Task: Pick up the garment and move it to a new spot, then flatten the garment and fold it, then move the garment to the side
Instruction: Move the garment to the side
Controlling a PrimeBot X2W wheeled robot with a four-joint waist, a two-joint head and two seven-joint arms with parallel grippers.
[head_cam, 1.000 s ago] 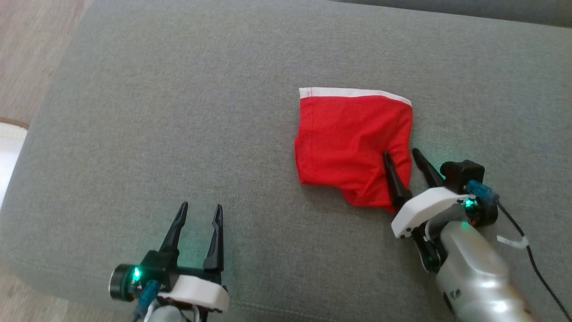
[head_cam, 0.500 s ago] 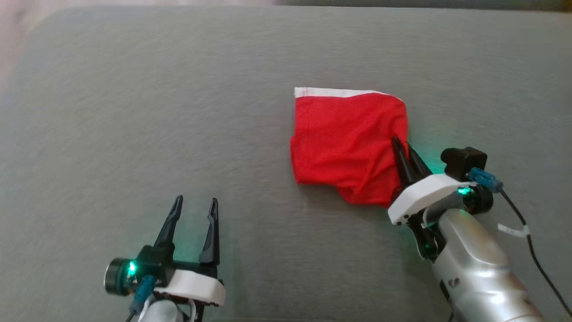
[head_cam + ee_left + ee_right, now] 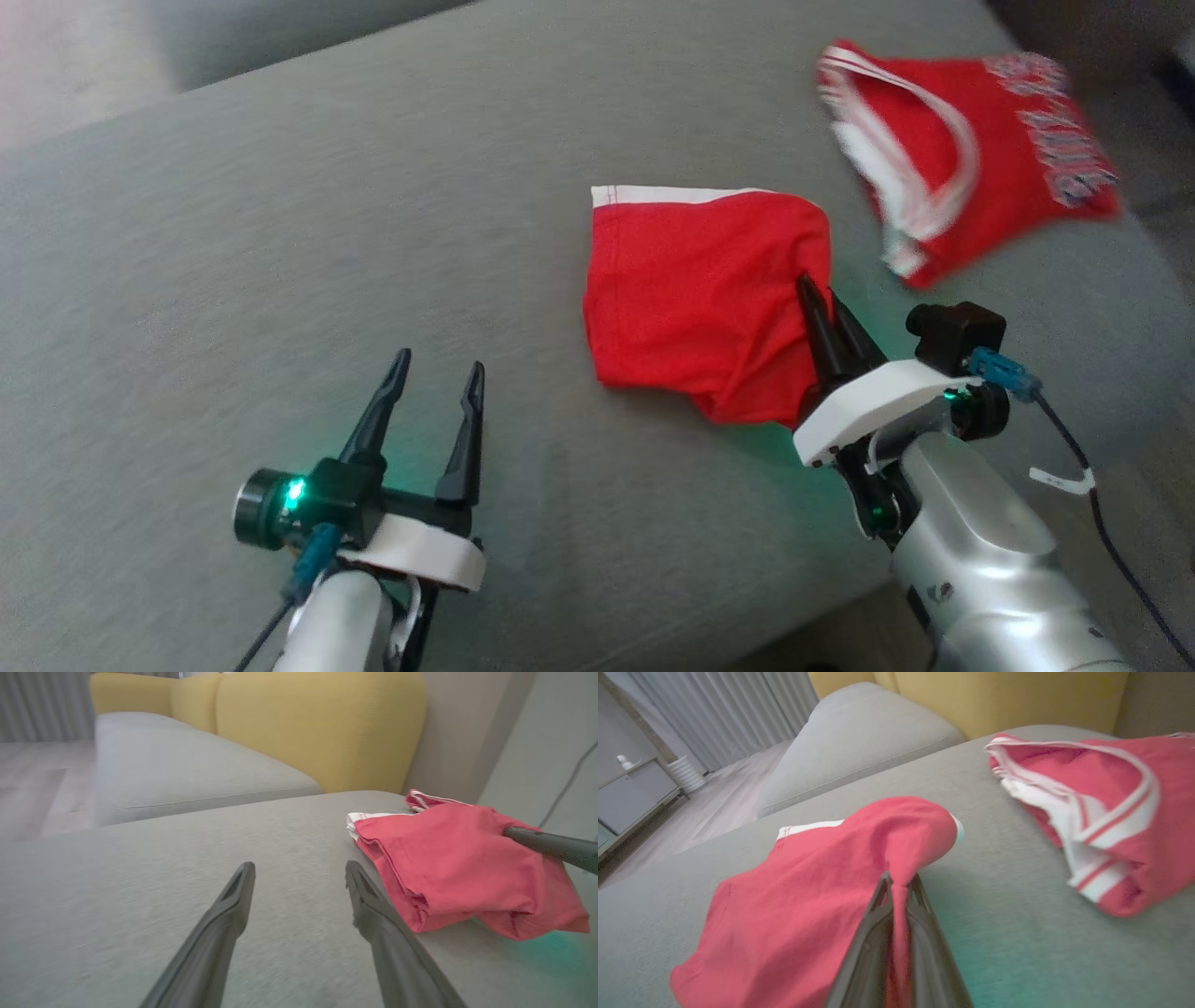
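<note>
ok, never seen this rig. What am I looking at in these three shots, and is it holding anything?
It's a two-armed robot at a grey cushion. One shot comes from its head camera, looking down; the other two from cameras on each wrist, looking along that arm's two dark fingers. The left gripper is open, holding nothing. The right gripper is shut on an edge of the folded red garment, which it is carrying above the cushion. A second red garment with white trim lies apart, farther right.
</note>
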